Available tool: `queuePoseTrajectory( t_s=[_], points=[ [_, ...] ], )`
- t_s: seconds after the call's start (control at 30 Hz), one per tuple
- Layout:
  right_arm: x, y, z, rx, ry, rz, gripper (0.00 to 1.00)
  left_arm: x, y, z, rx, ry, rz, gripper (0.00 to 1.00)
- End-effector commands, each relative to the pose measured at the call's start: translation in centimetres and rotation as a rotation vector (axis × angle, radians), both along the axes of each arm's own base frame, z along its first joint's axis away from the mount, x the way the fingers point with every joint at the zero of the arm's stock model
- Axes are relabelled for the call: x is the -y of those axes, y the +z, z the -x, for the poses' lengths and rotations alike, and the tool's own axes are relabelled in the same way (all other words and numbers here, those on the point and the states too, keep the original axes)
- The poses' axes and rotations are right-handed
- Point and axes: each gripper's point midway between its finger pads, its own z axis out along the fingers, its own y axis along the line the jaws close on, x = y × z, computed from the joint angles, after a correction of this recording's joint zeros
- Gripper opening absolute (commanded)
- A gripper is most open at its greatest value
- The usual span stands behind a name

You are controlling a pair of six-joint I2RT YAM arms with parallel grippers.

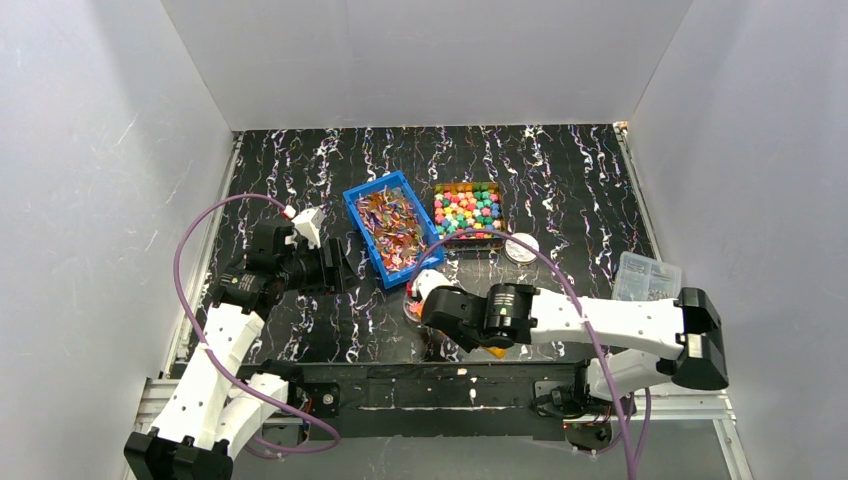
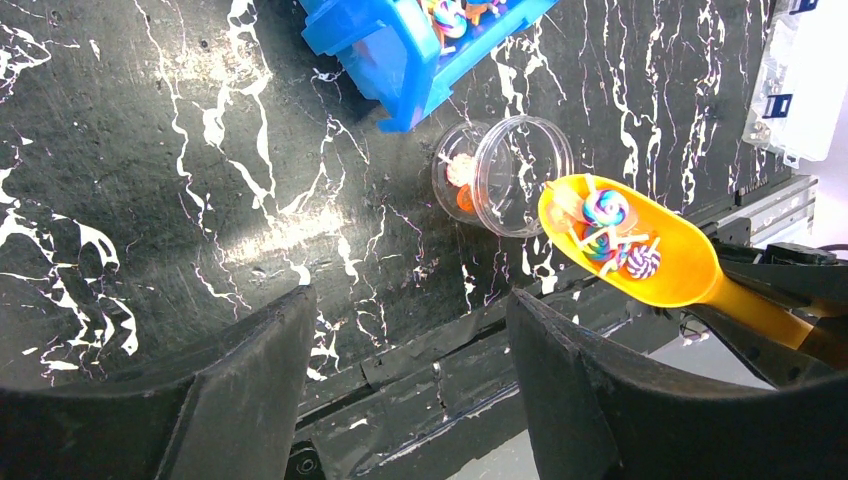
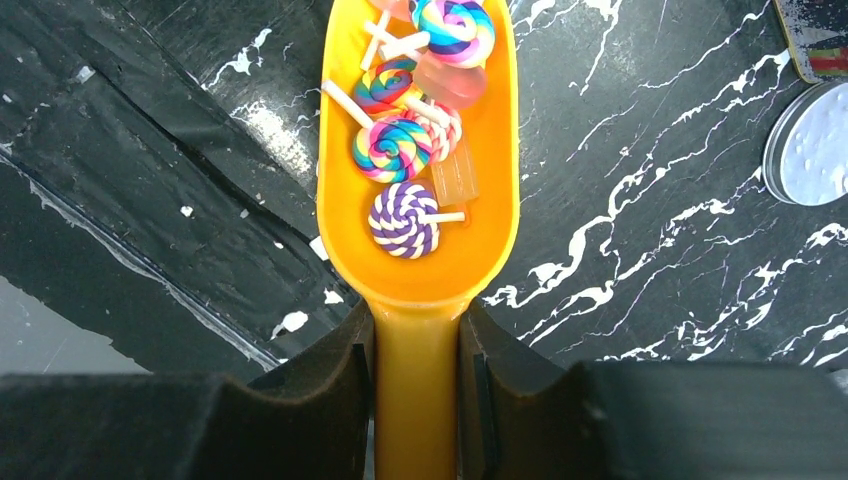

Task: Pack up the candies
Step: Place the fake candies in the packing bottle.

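Table [image 1: 560, 180]: you're working on a flat black sheet with white marble-like veins.
Knobbly candies [image 1: 467, 210]: small bumpy sweets in pink, red, yellow, green, blue and orange, packed in rows in a rectangular tray [image 1: 470, 238] at the far middle of the table, just right of the blue bin [image 1: 360, 225].
Blue bin: glossy plastic with straight walls, set at an angle and holding a loose heap of mixed sweets.
Scoop [image 3: 490, 200]: smooth orange-yellow plastic, with a rounded trough bowl narrowing to a straight handle.
Scoop axis: its length runs straight out from your right gripper, bowl forward. In the left wrist view it points up and left, with its lip at the mouth of the jar [image 2: 520, 175].
Lollipops [image 3: 392, 145]: flat spiral discs on thin white sticks, rainbow and purple-and-white, piled in the scoop bowl with a few pale translucent pieces; the sticks point every way.
Jar: clear, round and thin-walled, standing upright with its open mouth facing up. It has a few orange and pink pieces inside, and stands beside the blue bin's near corner.
Right gripper [image 3: 415, 350]: both dark fingers are clamped on the scoop handle, one on each side.
Left gripper [image 2: 410, 300]: the jaws are spread wide with nothing between them, above bare table.
Lid [image 1: 521, 247]: a white disc lying flat, to the right of the jar.
Clear box [image 1: 647, 277]: see-through plastic, at the table's right edge.
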Motion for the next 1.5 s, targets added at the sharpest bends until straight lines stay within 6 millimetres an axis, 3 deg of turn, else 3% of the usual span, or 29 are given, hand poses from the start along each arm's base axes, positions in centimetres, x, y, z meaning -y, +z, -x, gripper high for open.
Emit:
queuePoseTrajectory(
  t_s=[0.0,0.77,1.13,1.47],
  points=[
    [-0.2,1.1,-0.1,-0.012,-0.016,0.045,0.01,0.3,-0.3,0.6,-0.006,-0.021,0.009,0.67],
    [0.7,1.6,-0.8,-0.1,-0.064,0.292,0.01,0.4,0.1,0.9,0.023,-0.023,0.012,0.67],
    [1.1,3.4,-1.0,-0.11,-0.068,0.303,0.01,0.5,0.1,1.0,0.024,-0.03,0.015,0.67],
    [-0.5,5.8,-3.0,-0.054,-0.077,0.25,0.01,0.5,0.1,1.0,0.022,-0.031,0.017,0.67]
  ],
)
